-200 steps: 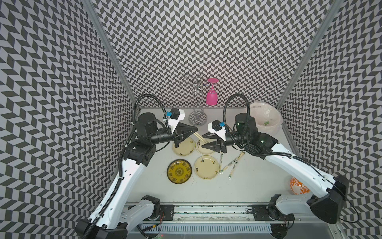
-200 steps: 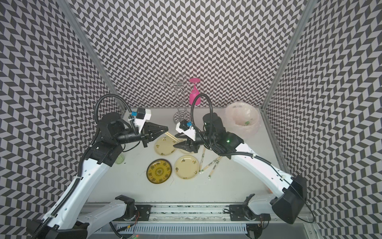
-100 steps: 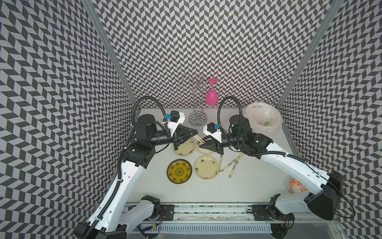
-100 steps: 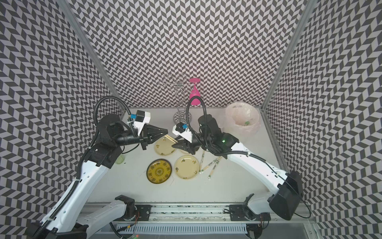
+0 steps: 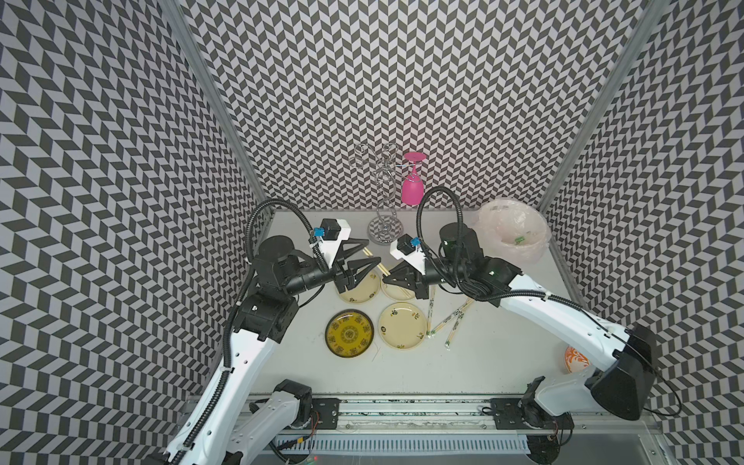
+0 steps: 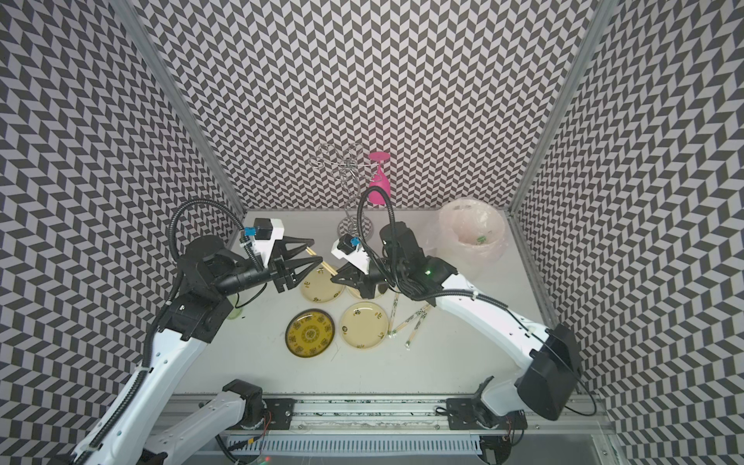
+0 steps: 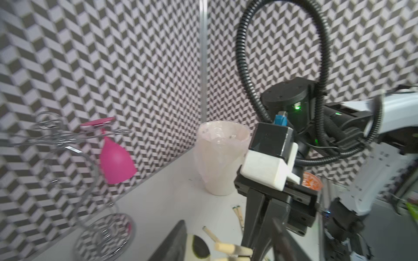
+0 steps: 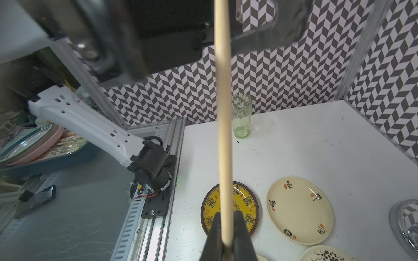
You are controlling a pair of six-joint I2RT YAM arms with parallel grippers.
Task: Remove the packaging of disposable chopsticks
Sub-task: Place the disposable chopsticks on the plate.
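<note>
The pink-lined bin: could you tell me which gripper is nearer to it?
Right. The right gripper hangs between the bin and the left gripper, which is farther away.

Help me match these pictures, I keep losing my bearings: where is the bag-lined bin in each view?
Top view: bin in the far right corner of the table.
Top view: bin in that same corner.
Left wrist: bin mid-picture, standing upright.
Right wrist: not in it.
Shared landmark: the rack's round base, in all four views.
</note>
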